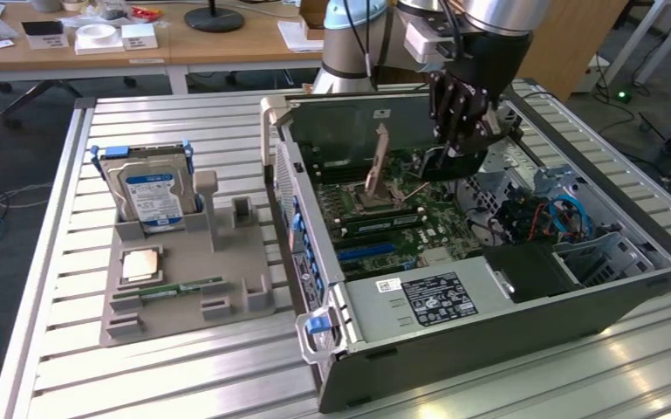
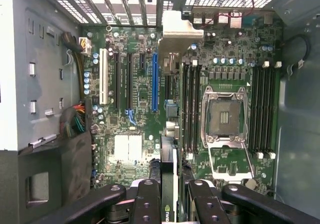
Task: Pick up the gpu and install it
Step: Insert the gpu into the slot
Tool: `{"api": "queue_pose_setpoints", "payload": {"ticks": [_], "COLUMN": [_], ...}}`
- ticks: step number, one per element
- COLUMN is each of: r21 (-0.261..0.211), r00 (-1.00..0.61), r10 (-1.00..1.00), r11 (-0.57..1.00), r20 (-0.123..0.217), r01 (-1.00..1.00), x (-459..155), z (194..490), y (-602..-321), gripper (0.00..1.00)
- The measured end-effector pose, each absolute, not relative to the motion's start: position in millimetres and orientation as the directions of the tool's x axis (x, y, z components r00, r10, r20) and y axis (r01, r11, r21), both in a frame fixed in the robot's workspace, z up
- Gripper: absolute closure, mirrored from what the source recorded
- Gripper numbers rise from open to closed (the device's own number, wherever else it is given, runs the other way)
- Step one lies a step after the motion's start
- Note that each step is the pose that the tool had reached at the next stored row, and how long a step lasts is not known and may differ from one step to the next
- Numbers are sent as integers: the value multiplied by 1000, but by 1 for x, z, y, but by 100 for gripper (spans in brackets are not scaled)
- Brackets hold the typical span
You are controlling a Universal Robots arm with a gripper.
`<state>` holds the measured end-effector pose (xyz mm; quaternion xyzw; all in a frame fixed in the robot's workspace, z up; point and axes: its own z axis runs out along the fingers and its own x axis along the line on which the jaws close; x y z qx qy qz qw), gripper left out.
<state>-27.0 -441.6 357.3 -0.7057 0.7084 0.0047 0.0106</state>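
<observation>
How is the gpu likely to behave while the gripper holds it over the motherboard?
Probably stiff: the gpu looks straight, edge-on in the gripper. Likely fragile: it is a thin card, so knocking the motherboard could harm it. Held by one edge, it might pivot if pushed.

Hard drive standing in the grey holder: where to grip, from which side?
Probably the upper part of the hard drive, from above, jaws across its two flat faces. It stands on edge, leaning slightly, with its foot sunk in the grey holder, so only the top is free.
</observation>
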Motion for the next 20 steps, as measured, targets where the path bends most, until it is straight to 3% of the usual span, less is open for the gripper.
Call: {"api": "queue_pose_setpoints", "payload": {"ticks": [20], "r21": [-8], "r00": [-4], "r10": [-1000], "r11": [4], "r20": [-22], "r01": [-1000], "x": [-31], "z": [346], "y": [-442], "gripper": [74]}}
